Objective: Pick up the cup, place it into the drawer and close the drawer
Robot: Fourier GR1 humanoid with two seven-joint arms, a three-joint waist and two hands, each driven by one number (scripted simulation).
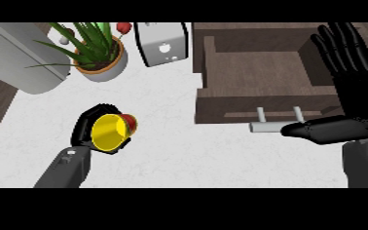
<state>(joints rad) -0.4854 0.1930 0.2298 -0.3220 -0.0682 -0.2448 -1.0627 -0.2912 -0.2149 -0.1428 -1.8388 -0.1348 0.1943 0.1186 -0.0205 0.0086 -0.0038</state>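
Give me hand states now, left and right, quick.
Left hand: shut on the yellow cup, held over the counter.
Right hand: open, fingers straight, beside the open drawer, holding nothing.

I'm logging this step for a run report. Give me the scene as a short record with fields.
cup: yellow cup with a red part, tipped on its side, mouth facing the view
left hand: left hand curled round the cup, over the white counter
right hand: right hand open, fingers straight, at the drawer's right side
drawer: wooden drawer pulled open, nothing seen inside
handle: grey handle next to the right thumb
other: potted plant; toaster
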